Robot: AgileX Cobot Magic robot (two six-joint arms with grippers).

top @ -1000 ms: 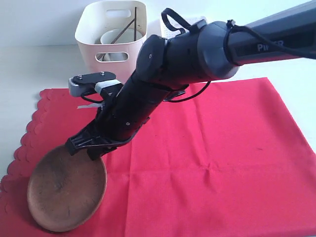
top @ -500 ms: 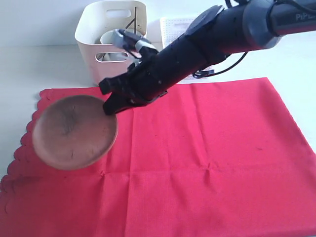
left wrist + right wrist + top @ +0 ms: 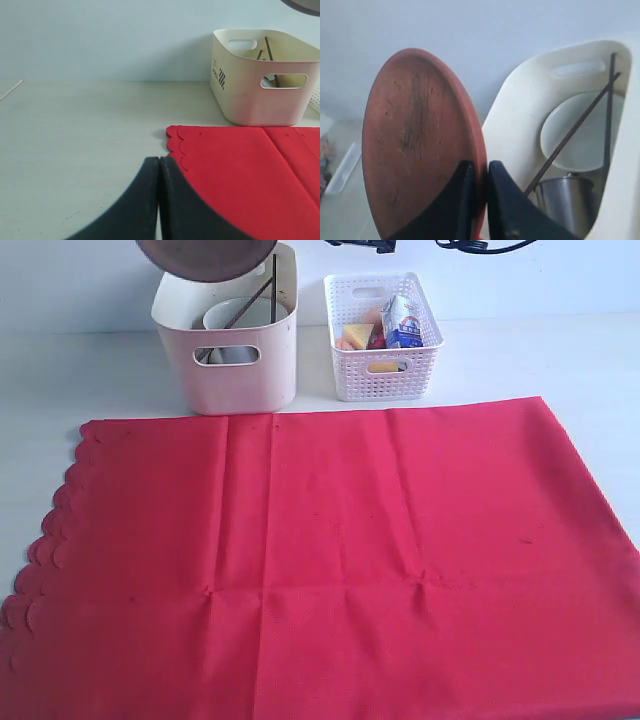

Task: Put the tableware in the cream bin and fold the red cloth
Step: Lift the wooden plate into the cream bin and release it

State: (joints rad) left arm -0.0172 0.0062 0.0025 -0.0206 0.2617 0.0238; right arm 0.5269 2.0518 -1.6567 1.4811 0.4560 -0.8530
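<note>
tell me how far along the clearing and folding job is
Done: white bowl, steel cup and chopsticks sit in the cream bin. In hand: the right end effector pinches the wooden plate by its rim above that bin. Remaining: release the plate, then fold the red cloth, which lies flat and unfolded.

A round brown wooden plate (image 3: 420, 140) pinched at its rim by the right gripper (image 3: 480, 170), cream bin (image 3: 520, 100) alongside, white bowl (image 3: 575, 135), steel cup (image 3: 565, 200) and dark chopsticks (image 3: 561, 150) inside
</note>
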